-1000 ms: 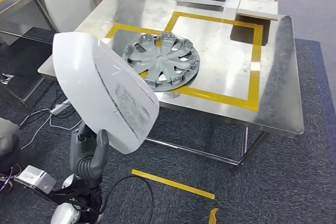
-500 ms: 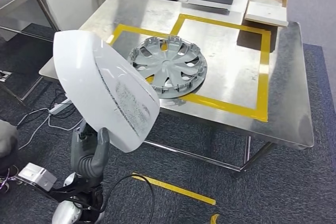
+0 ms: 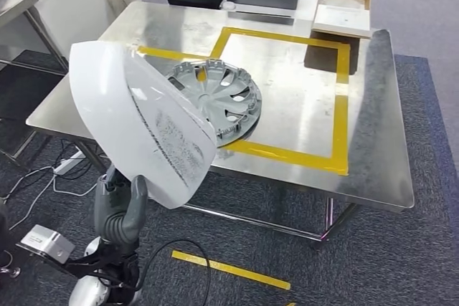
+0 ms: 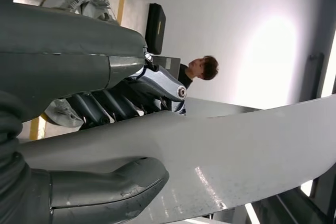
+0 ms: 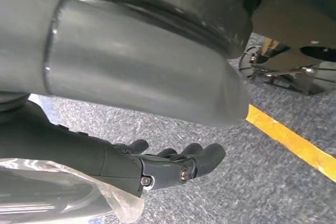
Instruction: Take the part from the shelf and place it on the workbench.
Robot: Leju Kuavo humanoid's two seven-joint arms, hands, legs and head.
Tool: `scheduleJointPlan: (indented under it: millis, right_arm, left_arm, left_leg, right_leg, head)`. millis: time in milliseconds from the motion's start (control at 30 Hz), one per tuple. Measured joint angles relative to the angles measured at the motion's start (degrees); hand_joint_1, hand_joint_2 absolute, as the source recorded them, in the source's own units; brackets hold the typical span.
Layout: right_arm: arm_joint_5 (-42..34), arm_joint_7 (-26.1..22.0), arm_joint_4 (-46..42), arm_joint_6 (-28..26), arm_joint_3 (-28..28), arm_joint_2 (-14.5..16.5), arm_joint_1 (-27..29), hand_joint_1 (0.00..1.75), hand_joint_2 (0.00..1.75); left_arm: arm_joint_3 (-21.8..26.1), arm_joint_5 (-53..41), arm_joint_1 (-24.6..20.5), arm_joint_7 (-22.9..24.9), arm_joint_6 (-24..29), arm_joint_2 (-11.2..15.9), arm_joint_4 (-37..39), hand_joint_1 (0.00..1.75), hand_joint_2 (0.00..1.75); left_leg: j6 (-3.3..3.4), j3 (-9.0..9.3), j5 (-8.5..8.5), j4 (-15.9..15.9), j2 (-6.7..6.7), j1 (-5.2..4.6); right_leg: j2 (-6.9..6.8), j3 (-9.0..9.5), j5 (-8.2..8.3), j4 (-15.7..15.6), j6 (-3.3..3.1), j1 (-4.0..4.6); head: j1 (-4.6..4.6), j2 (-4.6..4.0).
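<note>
— Where was the part?

— Up in front of me, short of the tabletop (image 3: 303, 91), in my left hand (image 3: 120, 214): thumb (image 4: 111, 190) pressed on one face of the white shell (image 3: 138, 123), fingers (image 4: 115, 103) on the other, clamped at its lower edge.

— How did it feel likely to handle?

— I judged it light, stiff, glossy, so slippery; best held by the rim. My right hand (image 5: 174, 166) hung loosely curled, holding nothing.
</note>
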Motion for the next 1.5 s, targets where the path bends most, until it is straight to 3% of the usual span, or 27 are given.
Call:
scheduleJointPlan:
  millis: [67,133,233,300,367,400,433,533,600,667,767,867,900,933,967,1033,1100,1133,1167,1267,1300,1433,1500]
  right_arm:
    - [0.15,0.00,0.03,0.00,-0.02,0.02,0.00,0.00,0.00]
    - [0.33,0.02,0.04,-0.01,-0.04,0.03,0.01,0.00,0.00]
    - [0.49,0.02,0.03,-0.03,-0.07,0.03,0.00,0.00,0.00]
    - [0.50,-0.03,0.03,-0.05,-0.07,0.03,-0.16,0.00,0.00]
    - [0.56,-0.09,0.03,-0.05,-0.08,0.03,-0.15,0.00,0.00]
    - [0.62,-0.15,0.03,-0.04,-0.08,0.03,-0.02,0.00,0.00]
    - [0.70,-0.26,0.04,-0.05,-0.09,0.03,0.14,0.00,0.00]
    - [0.85,-0.66,0.02,-0.21,-0.21,-0.01,0.42,0.00,0.00]
    - [0.87,-0.81,0.02,-0.35,-0.30,-0.03,0.44,0.00,0.00]
    - [0.90,-0.81,0.02,-0.43,-0.34,-0.02,0.71,0.00,0.00]
    - [0.90,-0.75,0.02,-0.49,-0.49,0.09,1.10,0.00,0.00]
    - [0.89,-0.83,0.02,-0.50,-0.53,0.18,0.84,0.00,0.00]
    - [0.89,-0.83,0.02,-0.48,-0.56,0.18,0.85,0.00,0.00]
    - [0.89,-0.84,0.02,-0.46,-0.61,0.18,0.87,0.00,0.00]
    - [0.93,-0.87,0.02,-0.43,-0.67,0.19,0.90,0.00,0.00]
    - [1.20,-0.94,0.02,-0.24,-0.74,0.27,0.92,0.00,0.00]
    - [1.68,-0.96,0.02,0.08,-0.74,0.33,0.79,0.00,0.00]
    - [1.93,-0.95,0.02,0.27,-0.74,0.33,0.75,0.00,0.00]
    - [2.15,-0.96,0.02,0.44,-0.74,0.33,0.72,0.00,0.00]
    - [2.70,-1.13,0.02,1.19,-0.74,0.33,0.78,0.00,0.00]
    - [2.86,-1.29,0.02,1.46,-0.74,0.33,0.74,0.00,0.00]
    - [3.48,-2.47,0.02,2.10,-0.73,0.33,0.74,0.00,0.00]
    - [3.54,-2.89,0.03,2.34,-0.74,0.33,0.81,0.00,0.00]
  left_arm:
    - [-0.04,-0.01,0.02,0.02,0.01,0.03,0.01,1.75,1.75]
    - [-0.10,-0.06,0.17,0.04,0.07,0.04,-0.02,1.75,1.75]
    - [-0.20,-0.16,0.30,0.03,0.11,-0.07,-0.10,1.75,1.75]
    - [-0.25,-0.18,0.28,0.02,0.11,-0.15,-0.12,1.75,1.75]
    - [-0.28,-0.22,0.33,0.02,0.19,-0.19,-0.13,1.75,1.75]
    - [-0.28,-0.32,0.39,0.02,0.30,-0.19,-0.13,1.75,1.75]
    - [-0.28,-0.51,0.42,0.02,0.56,-0.19,-0.12,1.75,1.75]
    - [-0.25,-2.33,0.46,-0.12,2.84,-0.21,-0.12,1.75,1.75]
    - [-0.02,-4.33,0.57,-0.46,5.57,-0.16,-0.16,1.75,1.75]
    - [0.55,-6.25,0.79,-0.83,8.14,-0.01,-0.24,1.75,1.75]
    - [1.66,-7.45,0.83,-1.13,9.69,0.31,-0.58,1.75,1.75]
    - [2.39,-8.15,0.93,-1.04,10.22,0.64,-0.72,1.75,1.75]
    - [2.58,-9.24,1.01,-0.84,10.86,0.78,-0.72,1.75,1.75]
    - [2.81,-11.16,1.04,-0.49,11.97,1.01,-0.72,1.75,1.75]
    - [3.14,-13.93,1.02,-0.01,13.52,1.40,-0.72,1.75,1.75]
    - [4.38,-20.79,0.76,1.21,17.54,2.63,-0.60,1.75,1.75]
    - [6.72,-27.53,-0.17,2.71,22.00,4.37,-0.15,1.75,1.75]
    - [8.34,-30.38,-0.89,3.58,24.00,5.33,0.22,1.75,1.75]
    - [10.26,-32.68,-1.79,4.41,25.54,6.31,0.70,1.75,1.75]
    - [16.96,-38.82,-5.30,7.23,28.78,9.97,3.93,1.75,1.75]
    - [19.35,-40.69,-6.58,8.03,29.70,11.38,5.86,1.75,1.75]
    - [30.04,-44.52,-11.49,7.70,33.15,18.95,19.06,1.75,1.75]
    - [35.50,-43.67,-13.92,6.48,33.93,23.04,26.88,1.75,1.75]
  left_leg:
    - [0.66,1.19,2.35,-5.16,-0.13,-0.43]
    - [1.20,1.37,1.92,-6.81,-0.24,-0.75]
    - [2.06,2.89,2.16,-8.03,-0.27,-0.41]
    - [2.48,3.69,1.90,-8.38,-0.21,-0.24]
    - [2.71,3.96,1.36,-8.40,-0.21,-0.29]
    - [2.75,4.22,1.06,-8.39,-0.25,-0.34]
    - [2.76,4.62,0.73,-8.39,-0.30,-0.39]
    - [2.55,6.32,-0.48,-8.45,-0.32,-0.56]
    - [2.00,6.76,-1.10,-8.58,-0.22,-0.55]
    - [1.25,7.14,-1.05,-8.20,-0.18,-0.57]
    - [0.32,6.94,-2.20,-5.24,-0.25,-0.54]
    - [-0.62,1.64,-6.27,3.52,-0.26,-0.03]
    - [-0.88,-0.01,-6.89,5.51,-0.26,0.16]
    - [-1.09,-0.88,-6.35,5.82,-0.26,0.33]
    - [-1.29,-0.76,-4.45,4.06,-0.26,0.49]
    - [-1.54,1.19,0.48,-2.58,-0.29,0.69]
    - [-1.17,2.37,2.21,-7.14,-0.27,0.55]
    - [-0.84,2.39,2.04,-7.64,-0.28,0.46]
    - [-0.59,2.33,2.21,-7.99,-0.26,0.44]
    - [-0.51,2.34,2.84,-8.04,-0.36,0.47]
    - [-0.44,2.34,2.81,-8.04,-0.38,0.44]
    - [-0.23,2.35,2.70,-8.04,-0.26,0.39]
    - [-0.20,2.34,2.67,-8.04,-0.11,0.39]
  right_leg:
    - [0.12,0.85,-0.78,-0.09,0.52,0.01]
    - [0.09,1.35,-1.12,-0.08,1.25,0.04]
    - [-0.13,1.39,-1.78,1.36,2.23,0.03]
    - [-0.29,-1.81,-3.67,6.58,2.74,-0.06]
    - [-0.35,-6.90,-6.06,13.74,3.06,-0.12]
    - [-0.36,-8.80,-6.33,15.70,3.07,-0.11]
    - [-0.36,-9.64,-5.28,15.55,3.00,-0.09]
    - [-0.62,-7.32,1.92,6.11,2.05,0.29]
    - [-0.96,-5.91,2.26,1.68,1.24,0.80]
    - [-0.99,-5.29,1.75,0.59,0.52,0.92]
    - [-1.00,-2.99,2.87,-0.36,-0.17,0.33]
    - [-0.90,-2.00,2.35,-0.55,-0.43,0.15]
    - [-0.84,-1.76,2.12,-0.54,-0.39,0.13]
    - [-0.79,-1.47,1.87,-0.52,-0.30,0.09]
    - [-0.70,-1.08,1.61,-0.51,-0.16,0.02]
    - [-0.48,-0.28,0.97,-0.54,0.30,-0.16]
    - [-0.32,-0.09,0.48,-0.52,1.02,-0.14]
    - [-0.32,-0.31,0.20,-0.50,1.28,-0.07]
    - [-0.37,-0.48,0.06,-0.46,1.01,-0.01]
    - [-0.45,-0.37,-0.02,-0.60,-0.62,0.13]
    - [-0.42,-0.14,0.04,-0.72,-0.67,0.15]
    - [-0.26,0.23,0.23,-1.22,-0.16,0.15]
    - [-0.16,0.10,0.24,-1.31,0.39,0.14]
  head:
    - [-0.05,0.00]
    - [-0.14,0.00]
    - [0.01,-0.01]
    - [0.38,-0.01]
    - [0.60,-0.01]
    - [0.60,-0.01]
    - [0.62,-0.01]
    - [0.59,-0.01]
    - [0.48,-0.01]
    - [0.40,0.00]
    - [0.09,-0.01]
    - [-0.29,-0.01]
    - [-0.28,-0.01]
    - [-0.27,-0.01]
    - [-0.27,-0.01]
    - [-0.26,-0.01]
    - [-0.49,-0.01]
    - [-0.52,0.00]
    - [-0.55,0.00]
    - [-0.36,-0.01]
    - [-0.37,0.00]
    - [-0.38,-0.01]
    - [-0.39,-0.01]
